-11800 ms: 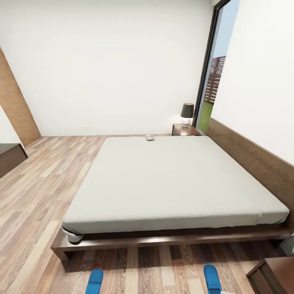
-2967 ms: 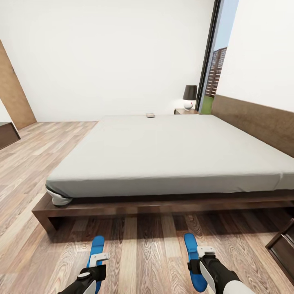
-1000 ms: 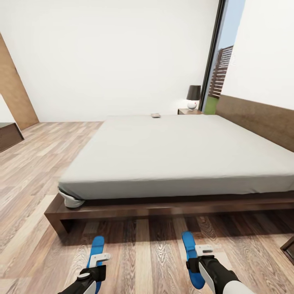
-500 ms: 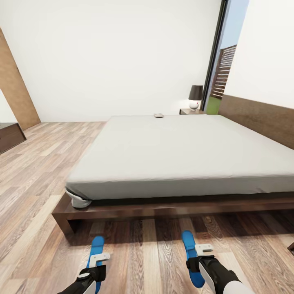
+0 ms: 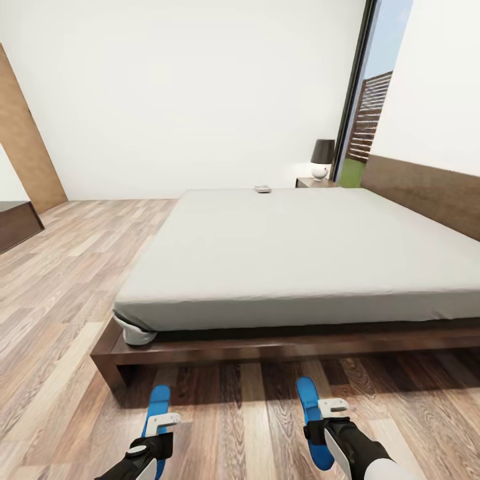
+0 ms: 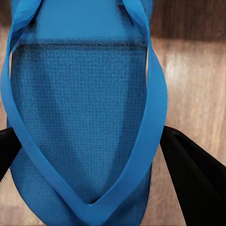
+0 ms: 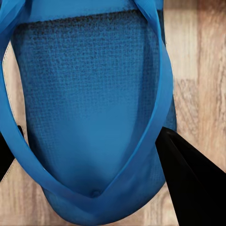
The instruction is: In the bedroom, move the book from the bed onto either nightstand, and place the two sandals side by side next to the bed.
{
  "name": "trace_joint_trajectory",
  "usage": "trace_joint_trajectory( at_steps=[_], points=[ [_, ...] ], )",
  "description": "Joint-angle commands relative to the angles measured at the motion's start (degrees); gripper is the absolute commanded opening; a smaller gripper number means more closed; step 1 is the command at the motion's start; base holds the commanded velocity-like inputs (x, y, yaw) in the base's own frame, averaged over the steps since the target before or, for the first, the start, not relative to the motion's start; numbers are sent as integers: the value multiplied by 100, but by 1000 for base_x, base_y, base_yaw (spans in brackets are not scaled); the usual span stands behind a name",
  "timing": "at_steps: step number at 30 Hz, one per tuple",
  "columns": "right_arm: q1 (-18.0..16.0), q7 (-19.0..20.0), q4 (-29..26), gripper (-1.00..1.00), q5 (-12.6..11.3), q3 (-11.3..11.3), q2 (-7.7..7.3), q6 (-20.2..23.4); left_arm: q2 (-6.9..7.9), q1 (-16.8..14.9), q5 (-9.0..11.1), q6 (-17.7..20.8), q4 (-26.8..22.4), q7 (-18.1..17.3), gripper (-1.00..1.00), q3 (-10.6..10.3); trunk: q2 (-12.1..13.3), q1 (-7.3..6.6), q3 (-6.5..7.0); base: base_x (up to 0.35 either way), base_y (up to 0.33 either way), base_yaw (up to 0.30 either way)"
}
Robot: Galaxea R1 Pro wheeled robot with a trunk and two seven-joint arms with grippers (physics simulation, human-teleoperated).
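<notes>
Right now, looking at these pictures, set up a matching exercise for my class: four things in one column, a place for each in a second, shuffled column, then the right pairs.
Things
1. book
2. lamp
3. left sandal
4. right sandal

Places
A. on the nightstand
B. in the right gripper, over the floor
C. on the far edge of the bed
D. in the left gripper, over the floor

Pairs: 1-C, 2-A, 3-D, 4-B
</notes>
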Motion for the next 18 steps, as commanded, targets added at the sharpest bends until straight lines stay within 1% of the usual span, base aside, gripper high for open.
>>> trace_joint_trajectory(
  at_steps=[1,13,18],
  points=[
    [0,-13,-12,-100,39,-11,3,40,6,0,35,4,-22,43,-100,-55,-2,-1,-5,8,53,0],
    [0,-13,-12,-100,39,-17,-9,40,2,4,35,-81,-37,43,-100,-74,-2,-1,-5,2,13,0],
    [0,-13,-12,-100,39,-27,-23,40,0,5,35,-81,-33,43,-100,-75,-9,12,-116,0,0,0]
  ],
)
